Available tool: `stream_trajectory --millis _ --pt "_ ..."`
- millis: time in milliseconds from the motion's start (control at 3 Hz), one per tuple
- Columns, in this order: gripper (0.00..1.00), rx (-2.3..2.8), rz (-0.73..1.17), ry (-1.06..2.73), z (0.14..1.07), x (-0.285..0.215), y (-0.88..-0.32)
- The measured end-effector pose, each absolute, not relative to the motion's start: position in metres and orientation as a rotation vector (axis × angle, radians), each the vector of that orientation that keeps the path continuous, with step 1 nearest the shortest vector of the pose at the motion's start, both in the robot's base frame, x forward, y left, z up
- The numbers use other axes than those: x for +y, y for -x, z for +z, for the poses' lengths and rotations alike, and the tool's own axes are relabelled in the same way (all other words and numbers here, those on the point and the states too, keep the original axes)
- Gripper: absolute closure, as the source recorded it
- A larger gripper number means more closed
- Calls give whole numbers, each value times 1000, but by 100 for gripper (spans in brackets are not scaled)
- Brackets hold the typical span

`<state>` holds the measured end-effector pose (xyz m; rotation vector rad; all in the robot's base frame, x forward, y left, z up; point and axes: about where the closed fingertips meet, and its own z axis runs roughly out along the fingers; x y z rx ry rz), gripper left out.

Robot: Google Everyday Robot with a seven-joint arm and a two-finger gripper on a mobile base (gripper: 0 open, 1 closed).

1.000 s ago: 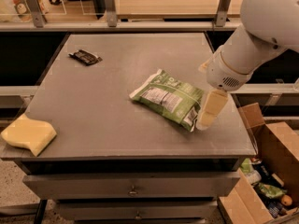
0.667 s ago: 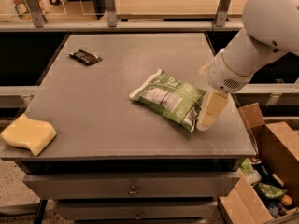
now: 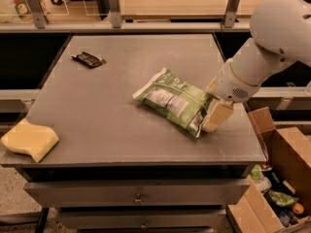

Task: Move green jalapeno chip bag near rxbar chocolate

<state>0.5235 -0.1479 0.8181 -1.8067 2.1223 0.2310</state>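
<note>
The green jalapeno chip bag (image 3: 175,100) lies label-up on the grey table (image 3: 112,125), right of centre. The rxbar chocolate (image 3: 89,59) is a small dark wrapper lying flat at the far left of the table, well apart from the bag. My gripper (image 3: 215,113) reaches in from the right on a white arm (image 3: 272,38) and sits low at the bag's right end, touching or overlapping its edge. The part of the bag under the gripper is hidden.
A yellow sponge block (image 3: 29,140) rests on the table's front left corner. An open cardboard box (image 3: 279,178) with several items stands on the floor to the right. A railing with posts (image 3: 114,6) runs behind the table.
The white arm has shifted slightly. The gripper stays at the bag's right end, the bag has shifted slightly to the left, and the rxbar has not moved.
</note>
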Motion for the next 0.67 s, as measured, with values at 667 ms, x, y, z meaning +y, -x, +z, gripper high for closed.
stream_trajectory --millis 667 --pt "86 2123 233 1808 821 -148 -523"
